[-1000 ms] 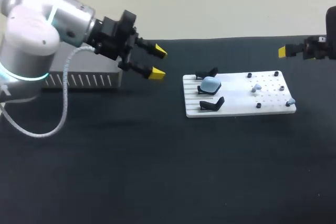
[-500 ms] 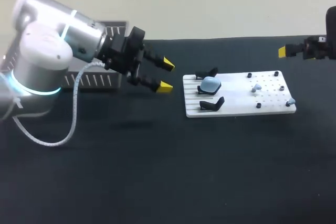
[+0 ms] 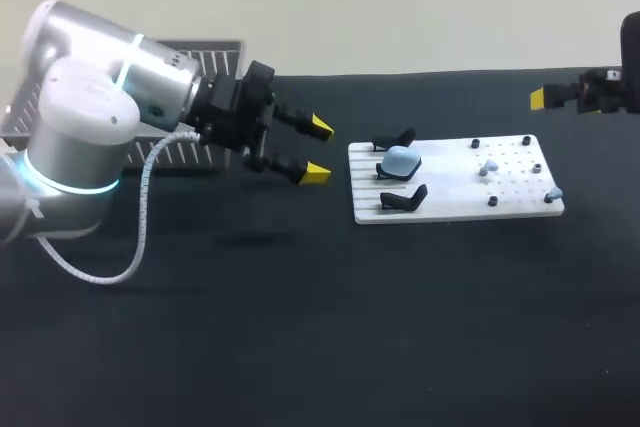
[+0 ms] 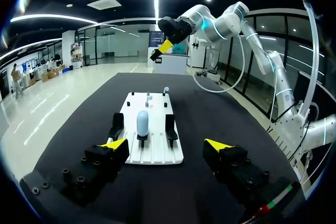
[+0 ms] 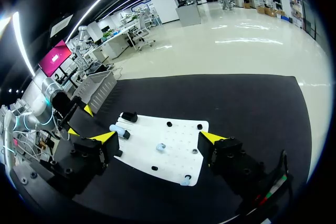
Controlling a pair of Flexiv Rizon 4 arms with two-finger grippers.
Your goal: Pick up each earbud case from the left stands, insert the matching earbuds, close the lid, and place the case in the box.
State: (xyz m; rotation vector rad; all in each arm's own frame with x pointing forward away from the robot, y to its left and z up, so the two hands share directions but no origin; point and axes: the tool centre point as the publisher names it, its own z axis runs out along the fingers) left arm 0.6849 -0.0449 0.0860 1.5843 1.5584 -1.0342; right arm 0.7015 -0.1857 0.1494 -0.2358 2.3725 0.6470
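The left gripper (image 3: 317, 151) hangs above the dark table (image 3: 300, 327) with its yellow-tipped fingers spread wide and nothing between them. Seen from the head camera, it is at nine o'clock from the white board (image 3: 455, 185), near the board's short edge but clear of it. In the left wrist view the board lies straight ahead of the fingers, at twelve o'clock.

Three black stands (image 3: 403, 199) line the board's nine o'clock end. The pale blue earbud case (image 3: 401, 159) sits on the middle one with its lid shut. The two outer stands carry nothing. Toward the board's three o'clock end is a field of small holes with a few black pegs (image 3: 476, 143) around it. One earbud (image 3: 489, 167) sits among the holes, and a second earbud (image 3: 553, 193) is at the board's five o'clock corner.

The right gripper (image 5: 158, 137) is also spread open and holds nothing. It is well apart from the board, out at about two o'clock from it in the head view. Its wrist view looks down on the board from a distance.

The grey slotted box (image 3: 222, 49) stands at ten o'clock from the left gripper, behind the left arm (image 3: 90, 107), which hides part of it.
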